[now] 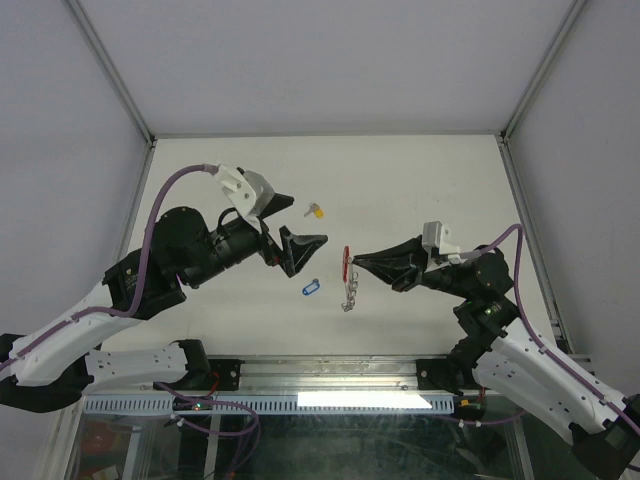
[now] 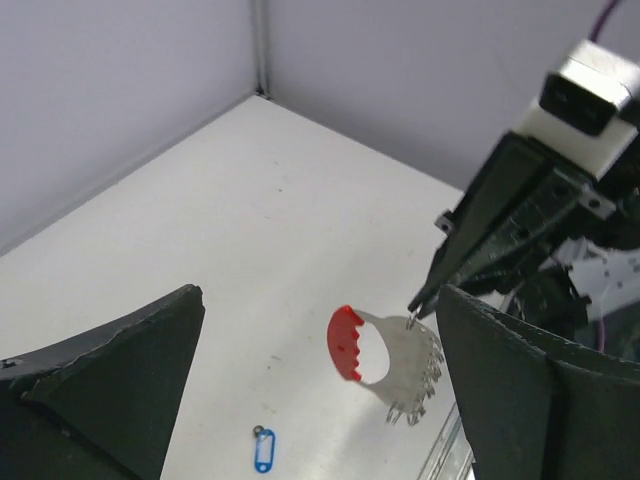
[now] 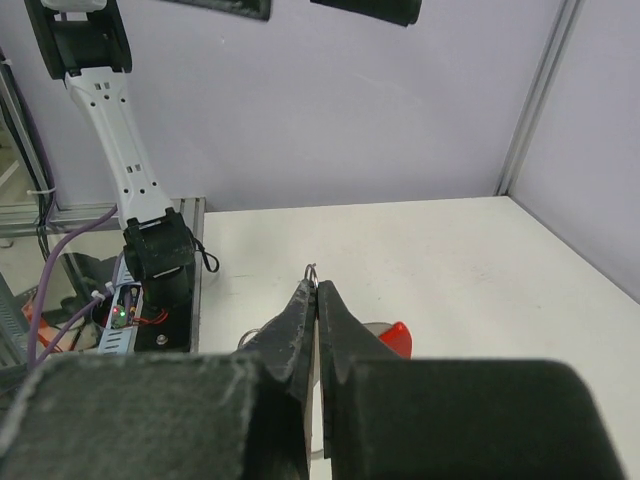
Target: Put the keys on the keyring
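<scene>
Risks, near to far:

- Blue key (image 1: 309, 288) lies flat on the table (image 1: 420, 180), near the base edge and just left of the chain (image 1: 348, 296). It is tiny and has a low profile. My guess is that wide fingers coming down will skid it away or jam on the table rather than pinch it.
- Keyring (image 1: 347, 257) is clamped in the right fingers (image 1: 358, 260), which are fully closed and grip only the thin ring (image 2: 412, 355) at their very tips. That's a marginal hold. Any side load while threading could swivel the ring or pop it out (the chain end hangs clear of the table).
- Left fingers (image 1: 302, 250) are spread wide and hold nothing. They sit just beside the keyring, above the blue key. A careless descent or sweep could clip the keyring or snag the chain.
- Yellow key (image 1: 316, 210) is further back, well apart from the rest. The left arm will have to reach for it, and it's as small as the blue one.

Neither key is on the ring yet. Key hole and ring gap are too small to make out here, so alignment looks like the main failure point.
</scene>
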`<state>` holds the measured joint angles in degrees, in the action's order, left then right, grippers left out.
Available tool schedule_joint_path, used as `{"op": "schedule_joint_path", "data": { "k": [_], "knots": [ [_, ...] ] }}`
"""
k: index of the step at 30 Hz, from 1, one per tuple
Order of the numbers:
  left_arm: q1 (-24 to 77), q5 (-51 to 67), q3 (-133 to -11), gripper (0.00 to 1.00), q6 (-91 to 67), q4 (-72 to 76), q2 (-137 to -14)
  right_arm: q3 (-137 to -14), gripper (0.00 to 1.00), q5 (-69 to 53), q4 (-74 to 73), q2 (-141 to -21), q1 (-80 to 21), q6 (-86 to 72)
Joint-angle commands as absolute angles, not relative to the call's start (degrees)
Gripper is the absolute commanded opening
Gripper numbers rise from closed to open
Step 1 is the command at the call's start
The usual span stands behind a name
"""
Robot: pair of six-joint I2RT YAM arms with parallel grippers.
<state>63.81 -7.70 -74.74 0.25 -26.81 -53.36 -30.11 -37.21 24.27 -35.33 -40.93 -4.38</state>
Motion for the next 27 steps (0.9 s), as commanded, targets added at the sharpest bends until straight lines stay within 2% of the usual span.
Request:
{"op": "schedule_joint_path", "data": {
  "k": [1,16,27],
  "knots": [
    [64.4,-23.3,-77.7,0.99,-10.4,-22.7,-53.1,-30.2,0.0,-34.5,25.8,-34.2,-41.2,-6.0],
    [64.4,-37.0,-84.8,0.99,-38.4,-23.3,-54.9,-28.2,0.0,-32.1,18.2,-30.4,-41.2,-5.9],
    [64.4,-35.8,-87.7,0.99,-40.9,-22.8,-58.7,-27.6,0.0,-32.5,16.9,-29.2,-41.2,-5.9]
  ]
}}
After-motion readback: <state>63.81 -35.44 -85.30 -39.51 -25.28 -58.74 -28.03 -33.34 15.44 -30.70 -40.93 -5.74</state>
